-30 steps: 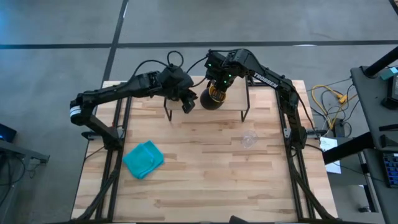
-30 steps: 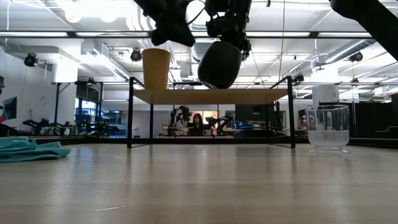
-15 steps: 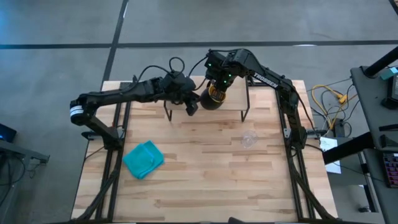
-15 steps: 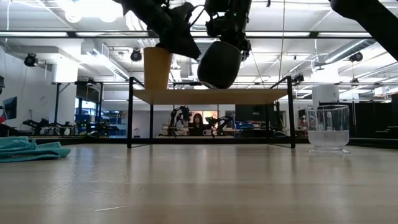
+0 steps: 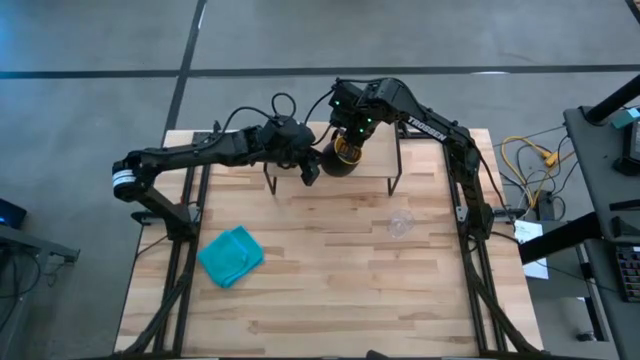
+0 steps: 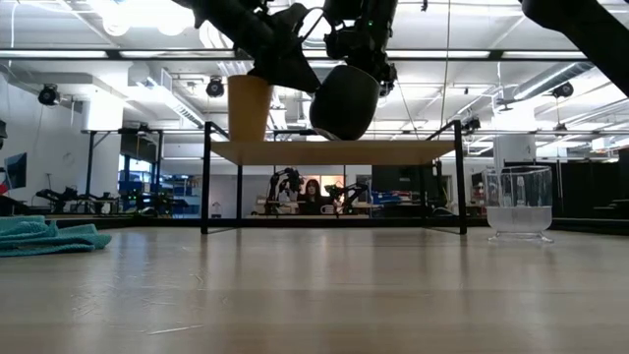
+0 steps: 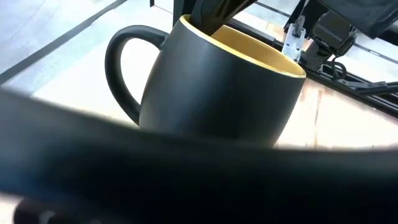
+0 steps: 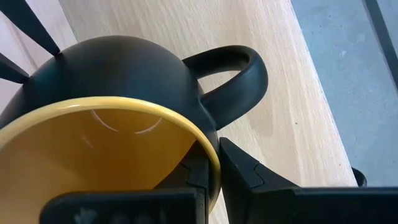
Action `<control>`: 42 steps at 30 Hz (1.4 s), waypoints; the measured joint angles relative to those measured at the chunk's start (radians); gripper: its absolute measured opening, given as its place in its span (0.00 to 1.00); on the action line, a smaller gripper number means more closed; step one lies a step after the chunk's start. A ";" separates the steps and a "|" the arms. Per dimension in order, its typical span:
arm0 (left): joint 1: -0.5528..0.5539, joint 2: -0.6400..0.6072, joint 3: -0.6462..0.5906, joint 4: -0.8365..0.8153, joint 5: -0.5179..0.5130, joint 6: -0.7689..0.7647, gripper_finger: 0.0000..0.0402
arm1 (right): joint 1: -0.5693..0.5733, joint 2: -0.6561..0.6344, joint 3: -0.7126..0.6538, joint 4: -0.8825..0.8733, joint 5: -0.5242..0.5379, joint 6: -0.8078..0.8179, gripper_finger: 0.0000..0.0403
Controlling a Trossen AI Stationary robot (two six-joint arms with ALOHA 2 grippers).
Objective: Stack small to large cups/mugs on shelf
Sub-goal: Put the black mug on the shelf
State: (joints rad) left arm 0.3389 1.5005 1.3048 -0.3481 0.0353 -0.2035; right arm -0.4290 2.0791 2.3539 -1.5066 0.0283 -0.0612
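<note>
My right gripper (image 5: 349, 135) holds the dark mug (image 5: 338, 160) with the yellow-orange inside just above the shelf (image 6: 334, 151), near its middle. The mug (image 6: 344, 100) is tilted. My left gripper (image 5: 308, 170) hangs close beside the mug on its left (image 6: 290, 64), and its wrist view is filled by the mug (image 7: 224, 87). The yellow-orange cup (image 6: 248, 108) stands upright on the shelf's left part; my left arm hides it in the high view. The clear glass (image 5: 400, 222) (image 6: 518, 202) stands on the table, right of the shelf. My right gripper pinches the mug's rim (image 8: 213, 163) next to the handle (image 8: 233, 78), one finger inside the mug and one (image 8: 249, 171) outside. The fingers come from above, pointing down. The mug hangs tilted below them, its base just over the shelf board.
A teal cloth (image 5: 232, 255) lies on the table at the near left (image 6: 44, 236). The shelf's thin black legs (image 5: 270, 185) stand near the table's far edge. Bare tabletop (image 5: 330, 290) lies in front of the shelf.
My left gripper has moved toward the table's right and a little down, closing in on the mug's left side. My right gripper and the mug have stayed about where they were.
</note>
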 joint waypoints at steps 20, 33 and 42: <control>0.000 -0.002 0.000 0.002 0.007 -0.001 0.16 | 0.001 -0.026 0.000 0.023 -0.003 0.004 0.03; 0.000 0.000 0.000 0.001 0.013 -0.003 0.16 | 0.001 -0.032 0.000 0.025 -0.009 0.004 0.03; 0.000 0.000 -0.001 0.000 0.017 -0.003 0.16 | 0.001 -0.032 0.000 0.025 -0.009 0.000 0.03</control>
State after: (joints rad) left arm 0.3393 1.5009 1.3041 -0.3477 0.0525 -0.2070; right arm -0.4278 2.0468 2.3539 -1.4818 0.0189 -0.0612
